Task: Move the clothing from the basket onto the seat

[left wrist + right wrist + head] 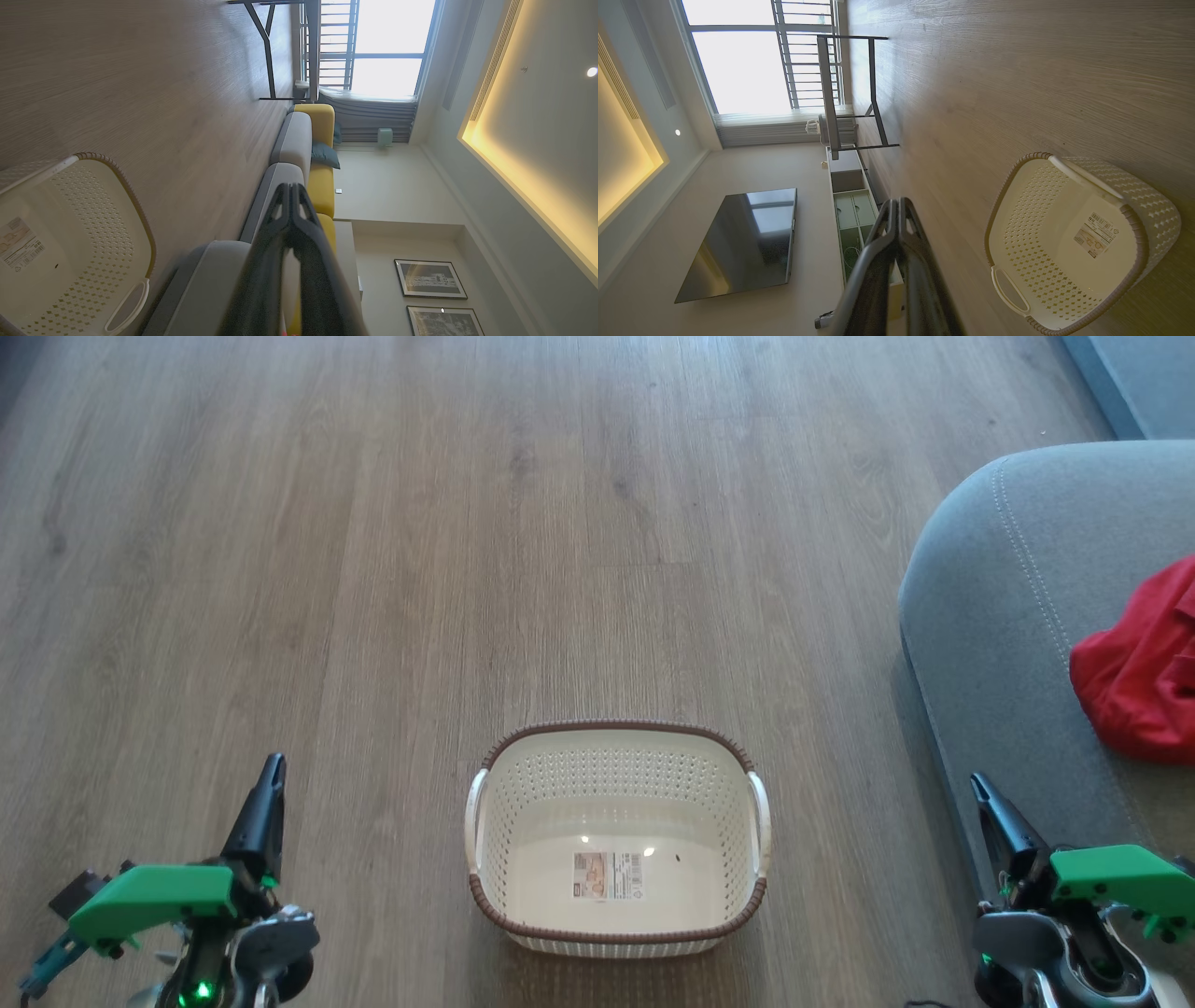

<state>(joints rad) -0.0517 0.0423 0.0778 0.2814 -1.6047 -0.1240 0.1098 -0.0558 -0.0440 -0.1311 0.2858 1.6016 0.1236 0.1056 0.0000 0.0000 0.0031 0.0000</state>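
**Item 1, basket** (616,724): cream, perforated, upright on the wood floor (373,569), at 6 o'clock in the head view. Contents: 0 garments. The label sticker (608,875) on its bottom lies bare.

**Item 2, clothing** (1144,672): red heap at 3 o'clock, lying on the seat (999,644), well apart from the basket. Its right part is cut off by the frame edge.

**Item 3, left gripper** (272,767): at 7 o'clock, fingers pressed together, holding nothing.

**Item 4, right gripper** (978,784): at 5 o'clock, beside the seat's front edge, fingers together, holding nothing.

**Status, judged:** transfer not yet done.

**Hazards:**
1. The right arm, if it rises near the heap, could snag fabric and drag it over the seat's rounded edge to the floor.
2. A fold beyond the frame may hang off the seat; cannot tell.
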